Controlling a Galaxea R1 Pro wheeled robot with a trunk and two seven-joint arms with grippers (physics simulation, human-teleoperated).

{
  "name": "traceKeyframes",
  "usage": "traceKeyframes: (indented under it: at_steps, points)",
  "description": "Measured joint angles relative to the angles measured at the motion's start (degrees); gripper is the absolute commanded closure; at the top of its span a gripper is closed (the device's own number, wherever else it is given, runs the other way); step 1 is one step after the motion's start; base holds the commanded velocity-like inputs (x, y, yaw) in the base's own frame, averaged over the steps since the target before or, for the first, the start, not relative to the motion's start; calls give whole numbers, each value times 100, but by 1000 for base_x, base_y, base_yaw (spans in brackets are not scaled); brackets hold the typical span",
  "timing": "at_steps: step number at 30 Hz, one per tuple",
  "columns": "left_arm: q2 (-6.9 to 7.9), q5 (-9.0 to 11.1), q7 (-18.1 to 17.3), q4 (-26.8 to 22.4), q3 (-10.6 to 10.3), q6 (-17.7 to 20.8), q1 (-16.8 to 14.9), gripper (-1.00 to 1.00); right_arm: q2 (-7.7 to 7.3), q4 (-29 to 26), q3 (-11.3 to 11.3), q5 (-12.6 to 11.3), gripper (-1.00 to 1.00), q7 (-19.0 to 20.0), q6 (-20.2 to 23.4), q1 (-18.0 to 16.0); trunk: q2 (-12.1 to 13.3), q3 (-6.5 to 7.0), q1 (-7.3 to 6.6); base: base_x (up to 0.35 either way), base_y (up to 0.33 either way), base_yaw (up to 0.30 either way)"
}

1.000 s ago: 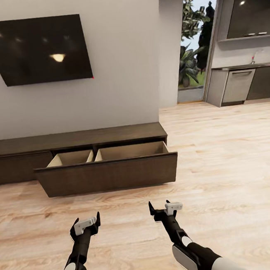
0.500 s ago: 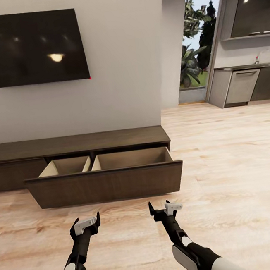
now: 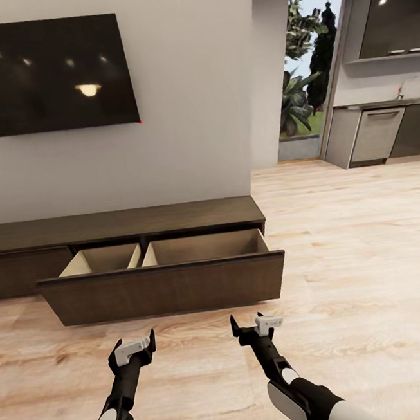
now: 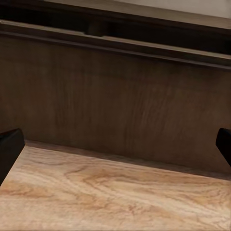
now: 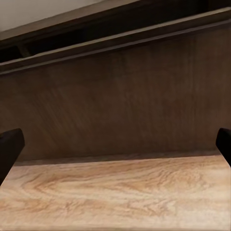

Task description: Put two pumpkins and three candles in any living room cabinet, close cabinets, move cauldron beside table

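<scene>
Barely anything has shifted in the last half second, though over the full second the whole head view slid, so the camera rolled closer and the long low dark-brown wooden cabinet (image 3: 118, 225) now sits bigger across the middle left of the frame; looks to me like the base has pretty much parked. Its wide pulled-out drawer (image 3: 163, 287) hangs open with two pale beige compartments, and as far as I can see both are bare inside. Lower left of the frame, the left gripper (image 3: 133, 351) hovers over the light wooden plank floor (image 3: 371, 270) with its fingers spread and nothing between them; lower centre, the right gripper (image 3: 255, 330) is the same, jaws apart and carrying nothing. Both wrist views face the drawer's dark front panel across a strip of floor, black fingertips way out at the edges. Upper left there's a big black wall-mounted TV (image 3: 50, 75), and the grey kitchen units (image 3: 373, 134) sit far off at the upper right. My read: the cabinet's ready to load, but with both grippers bare the robot still has to go fetch the goods, and closing up comes later.
</scene>
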Motion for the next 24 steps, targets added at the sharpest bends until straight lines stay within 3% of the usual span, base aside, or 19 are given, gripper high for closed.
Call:
traceKeyframes:
  at_steps: [12, 24]
  points:
    - [10, 6, -14, 1, -1, -1, -1, -100, 19, 124, 3, 1, -100, 32, 5, 0, 0, 97, -1, 16, 0, -132]
    - [11, 6, -51, -1, 39, 0, 0, -100, 35, 162, 6, 3, -100, 34, 6, 0, 0, 129, -3, 257, 56, -36]
